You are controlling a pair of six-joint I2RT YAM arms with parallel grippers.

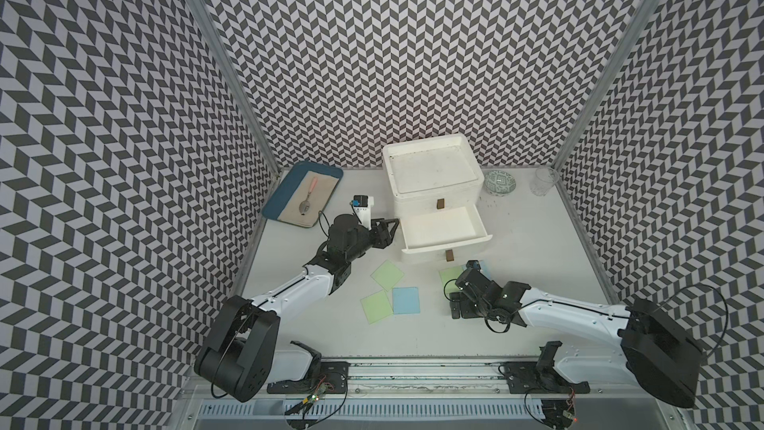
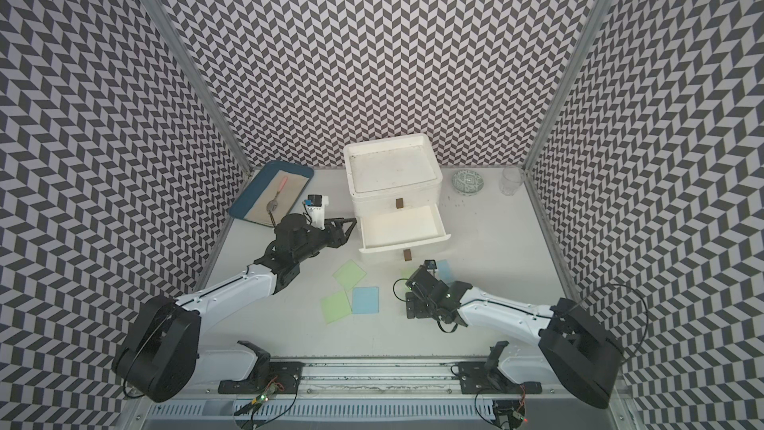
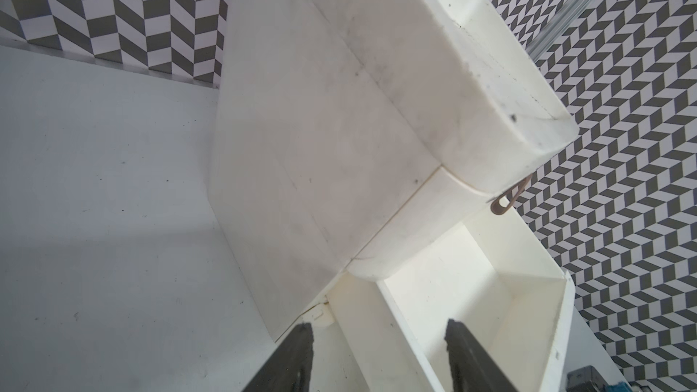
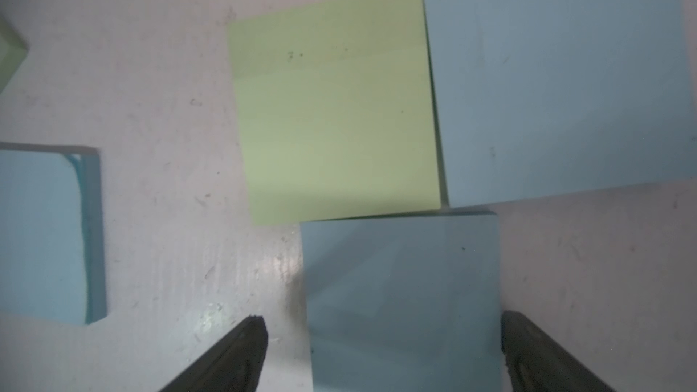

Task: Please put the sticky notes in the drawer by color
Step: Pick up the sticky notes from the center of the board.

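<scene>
The sticky notes [image 1: 387, 275] are found lying flat on the table [image 1: 537, 250], in front of the drawer unit [image 1: 421, 200]. They are thin pastel squares, green and light blue. Two green ones and a blue sheet [image 1: 406, 300] are clustered mid-table. In the right wrist view a further green note [image 4: 335, 107] is bordered by two blue ones. One of these, the blue note [image 4: 403, 277], is framed by the right gripper [image 4: 383, 328], whose fingers are spread wide and empty. The left gripper [image 3: 379, 333] is positioned at the side of the open drawer [image 1: 442, 227], its fingers parted with nothing grasped. The white surface is scuffed and is enclosed by chevron-patterned walls [image 1: 372, 55]. A tray [image 1: 281, 198], a bowl [image 1: 500, 182] and a glass [image 1: 544, 181] are set at the back.
</scene>
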